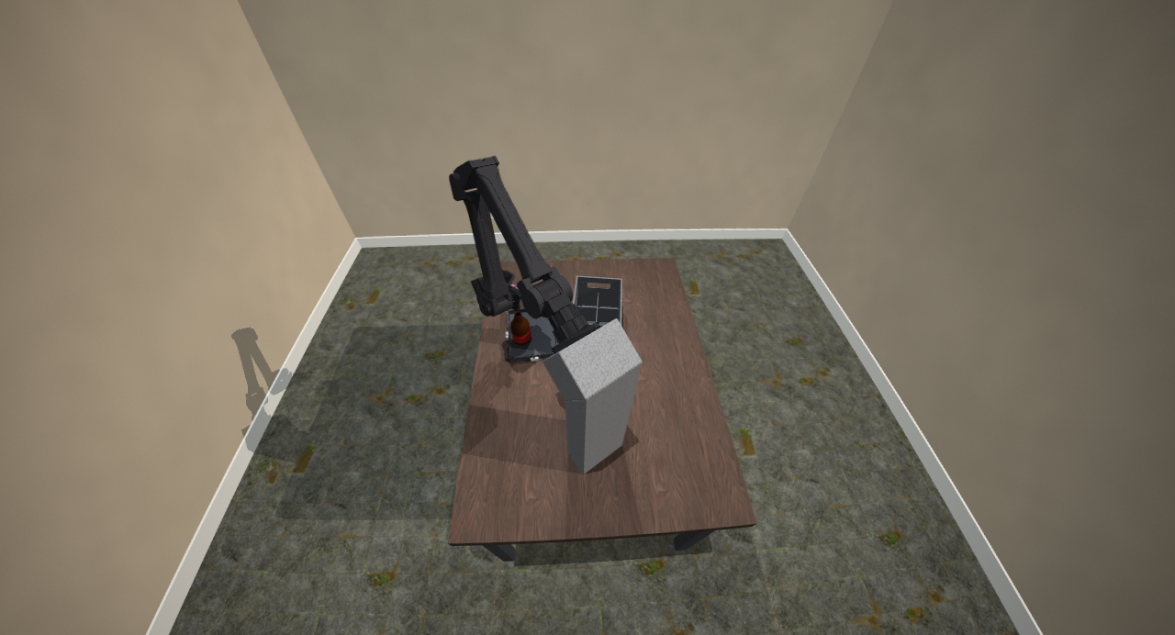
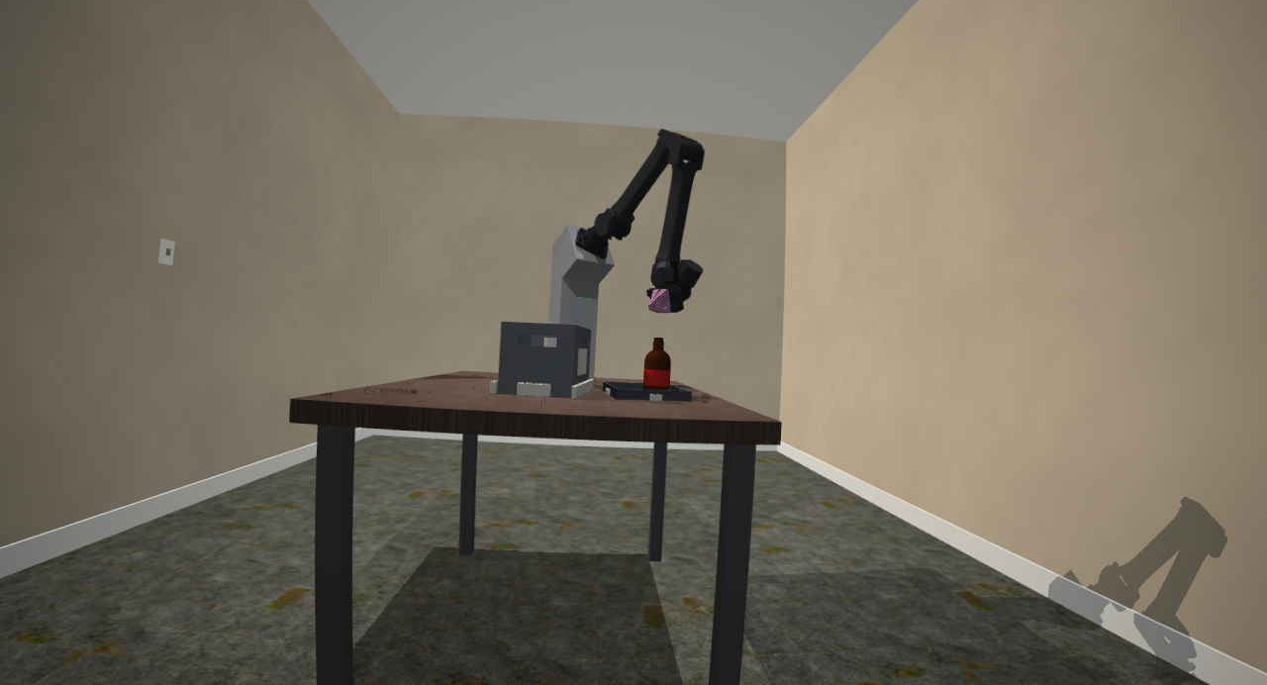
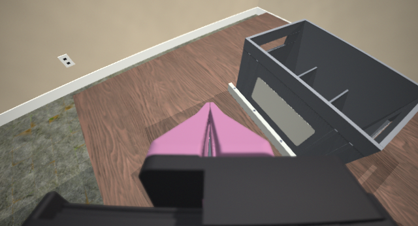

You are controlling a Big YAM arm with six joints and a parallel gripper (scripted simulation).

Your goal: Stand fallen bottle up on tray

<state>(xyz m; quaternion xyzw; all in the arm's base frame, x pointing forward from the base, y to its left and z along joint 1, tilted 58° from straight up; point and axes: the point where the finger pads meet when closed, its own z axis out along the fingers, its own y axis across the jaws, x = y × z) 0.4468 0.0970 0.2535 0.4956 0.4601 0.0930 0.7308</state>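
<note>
A brown bottle (image 1: 520, 328) (image 2: 656, 366) with a red label stands upright on the dark tray (image 1: 525, 356) (image 2: 625, 391). My gripper (image 2: 658, 301) (image 3: 209, 108) is shut, its pink fingertips together with nothing between them. It hangs above the bottle, with a gap between the fingertips and the bottle's top in the exterior view. In the wrist view the gripper hides the bottle and the tray. The grey crate (image 1: 598, 282) (image 2: 532, 362) (image 3: 281, 69) stands upright beside the tray.
The tray lies near one long edge of the wooden table (image 1: 525, 484) (image 2: 425, 408) (image 3: 130, 89). The grey arm pedestal (image 1: 606, 409) (image 2: 566, 286) stands on the table. White strips (image 3: 261, 118) run along the crate's foot. The crate has inner dividers.
</note>
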